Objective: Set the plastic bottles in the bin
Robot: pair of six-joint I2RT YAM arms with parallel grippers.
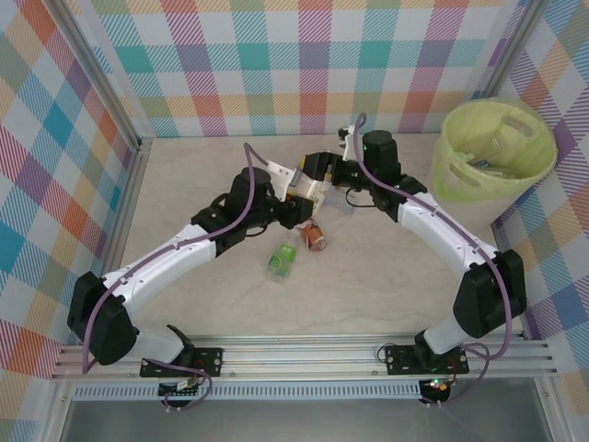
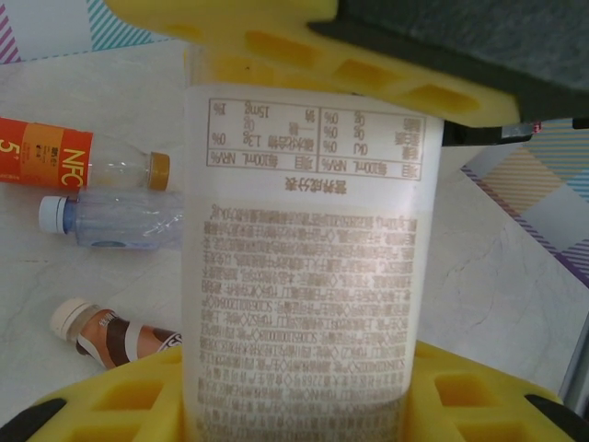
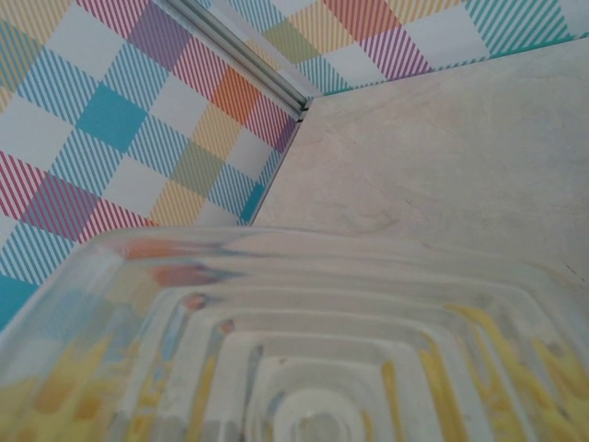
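Looks partway done: some plastic bottles (image 1: 480, 165) in the two-o'clock bin (image 1: 457, 187), others on the table (image 1: 368, 295), white-labelled bottle (image 2: 304, 276) clamped in left fingers (image 2: 276, 46), right fingers (image 1: 321, 168) unreadable.

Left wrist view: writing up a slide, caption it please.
Left gripper clamps a white-labelled bottle; orange-labelled bottle, blue-capped bottle and brown-labelled bottle lie on the table beyond.

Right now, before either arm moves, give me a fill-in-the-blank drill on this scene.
1. The left gripper is shut on a bottle with a ___ label.
2. The blue-capped bottle lies between the orange-labelled bottle and the white-capped bottle, whose label is ___.
3. The bin has a liner coloured lime-___.

Missing words: white, brown, green.
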